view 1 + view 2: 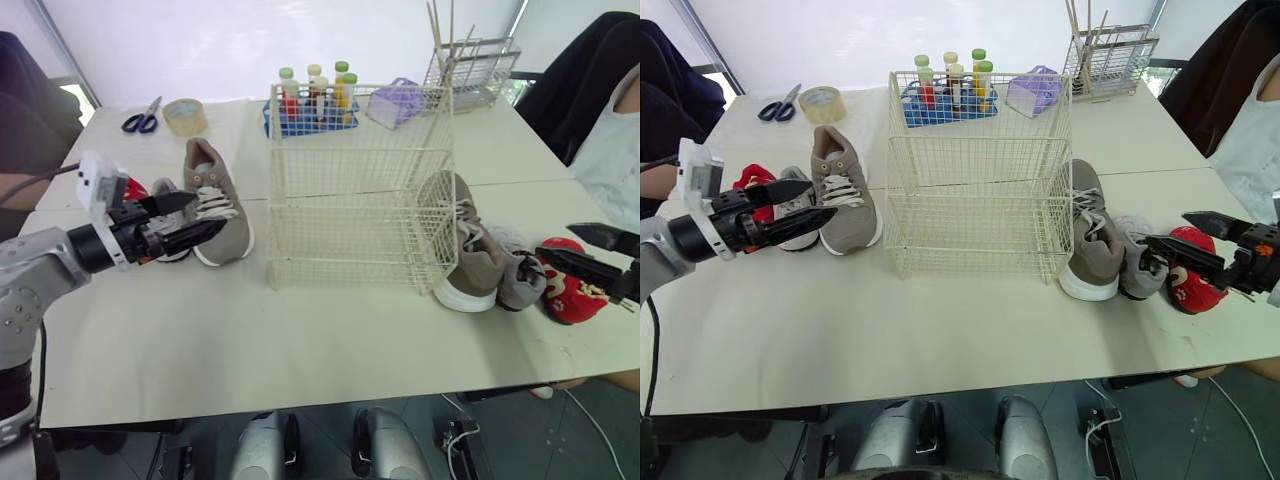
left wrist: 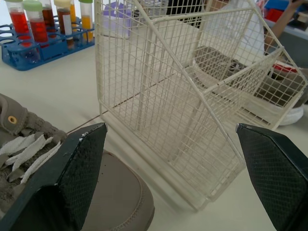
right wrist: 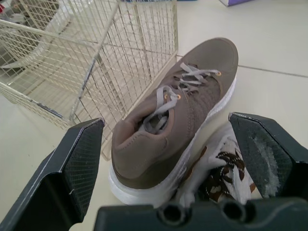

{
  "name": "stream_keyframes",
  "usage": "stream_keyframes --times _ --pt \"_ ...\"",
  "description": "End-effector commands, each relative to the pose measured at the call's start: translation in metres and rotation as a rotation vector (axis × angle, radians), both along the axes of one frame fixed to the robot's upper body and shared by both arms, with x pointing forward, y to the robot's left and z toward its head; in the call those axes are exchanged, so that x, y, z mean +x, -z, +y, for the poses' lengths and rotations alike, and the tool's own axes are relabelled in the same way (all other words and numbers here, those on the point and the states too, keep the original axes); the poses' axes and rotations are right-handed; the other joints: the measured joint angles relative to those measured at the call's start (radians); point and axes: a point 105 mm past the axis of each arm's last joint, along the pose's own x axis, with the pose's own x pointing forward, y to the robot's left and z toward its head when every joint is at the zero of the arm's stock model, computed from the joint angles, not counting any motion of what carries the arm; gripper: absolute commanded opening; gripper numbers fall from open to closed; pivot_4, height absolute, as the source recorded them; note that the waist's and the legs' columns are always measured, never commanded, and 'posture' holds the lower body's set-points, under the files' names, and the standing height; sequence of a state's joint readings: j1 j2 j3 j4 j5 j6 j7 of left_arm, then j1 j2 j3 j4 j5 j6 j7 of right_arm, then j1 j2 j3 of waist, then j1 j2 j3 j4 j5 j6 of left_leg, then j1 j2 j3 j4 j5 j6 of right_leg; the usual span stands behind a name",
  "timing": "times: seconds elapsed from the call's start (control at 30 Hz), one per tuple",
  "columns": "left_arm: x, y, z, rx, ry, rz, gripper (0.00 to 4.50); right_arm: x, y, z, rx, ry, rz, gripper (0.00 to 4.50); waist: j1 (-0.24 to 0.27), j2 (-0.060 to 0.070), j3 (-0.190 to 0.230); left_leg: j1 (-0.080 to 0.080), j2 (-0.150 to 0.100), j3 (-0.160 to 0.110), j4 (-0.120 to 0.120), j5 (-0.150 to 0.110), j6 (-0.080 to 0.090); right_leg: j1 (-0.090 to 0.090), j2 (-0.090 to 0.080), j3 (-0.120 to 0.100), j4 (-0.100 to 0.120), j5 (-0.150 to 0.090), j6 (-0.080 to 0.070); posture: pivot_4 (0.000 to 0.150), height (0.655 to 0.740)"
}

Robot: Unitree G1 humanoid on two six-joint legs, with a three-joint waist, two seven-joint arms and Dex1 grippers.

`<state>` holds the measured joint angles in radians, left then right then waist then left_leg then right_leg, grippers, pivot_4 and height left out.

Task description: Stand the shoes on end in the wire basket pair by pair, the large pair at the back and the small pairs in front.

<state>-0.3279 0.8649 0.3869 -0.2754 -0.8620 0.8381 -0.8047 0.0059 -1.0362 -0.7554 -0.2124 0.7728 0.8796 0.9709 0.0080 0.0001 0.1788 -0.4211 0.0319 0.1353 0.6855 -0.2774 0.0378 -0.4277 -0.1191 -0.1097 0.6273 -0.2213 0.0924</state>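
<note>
A cream wire basket [image 1: 360, 190] stands empty at the table's middle. Left of it lies a large taupe shoe [image 1: 215, 200], with a small grey shoe [image 1: 168, 192] and a small red shoe [image 1: 752, 180] beside it. My left gripper [image 1: 205, 215] hovers open over these, its fingers [image 2: 82, 163] spread wide and holding nothing. Right of the basket lies the other large taupe shoe [image 3: 187, 101], then a small grey shoe [image 1: 520, 272] and a small red shoe [image 1: 572, 288]. My right gripper [image 1: 1167, 228] is open just above the small shoes there.
Behind the basket sit a blue rack of test tubes [image 1: 310, 105], a purple box [image 1: 397, 100] and a wire rack [image 1: 475, 60]. A tape roll [image 1: 185, 117] and scissors [image 1: 142, 118] lie at the back left. A person [image 1: 615, 140] sits at the right edge.
</note>
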Motion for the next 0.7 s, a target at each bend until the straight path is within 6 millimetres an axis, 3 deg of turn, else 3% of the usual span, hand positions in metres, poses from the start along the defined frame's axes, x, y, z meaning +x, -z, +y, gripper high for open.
stream_keyframes --times 0.03,0.13,0.27,0.57,0.7 --pt "-0.003 -0.017 0.005 0.016 0.005 -0.037 4.43 0.000 -0.016 0.003 -0.031 -0.023 -0.057 4.50 0.002 0.000 0.000 0.000 0.000 0.000 0.000 0.000 0.000 0.000 0.000 0.000 0.000 0.000 0.000 0.150 0.7400" --pt "-0.003 -0.025 0.011 0.025 -0.005 -0.036 4.43 0.003 -0.017 0.012 -0.034 -0.048 -0.063 4.50 0.004 0.000 0.000 0.000 0.000 0.000 0.000 0.000 0.000 0.000 0.000 0.000 0.000 0.000 0.000 0.150 0.7400" --pt "-0.003 -0.031 0.005 0.001 0.011 -0.025 4.43 0.006 -0.015 0.012 -0.036 -0.046 -0.058 4.50 0.005 0.000 0.000 0.000 0.000 0.000 0.000 0.000 -0.001 0.000 0.000 0.000 0.000 -0.001 -0.002 0.150 0.7400" --pt "-0.001 -0.022 -0.029 -0.002 0.067 -0.018 4.43 0.003 -0.006 0.010 -0.025 -0.026 -0.049 4.50 0.006 0.000 0.000 -0.001 0.000 0.000 0.000 0.002 -0.002 0.000 0.000 0.000 0.000 0.000 0.000 0.150 0.7400" --pt "-0.001 -0.016 -0.034 0.009 0.078 -0.011 4.43 0.004 -0.007 0.013 -0.027 -0.026 -0.054 4.50 0.001 0.000 0.000 -0.001 0.000 0.000 0.000 0.002 -0.003 0.000 0.000 0.000 0.000 0.000 0.000 0.150 0.7400"
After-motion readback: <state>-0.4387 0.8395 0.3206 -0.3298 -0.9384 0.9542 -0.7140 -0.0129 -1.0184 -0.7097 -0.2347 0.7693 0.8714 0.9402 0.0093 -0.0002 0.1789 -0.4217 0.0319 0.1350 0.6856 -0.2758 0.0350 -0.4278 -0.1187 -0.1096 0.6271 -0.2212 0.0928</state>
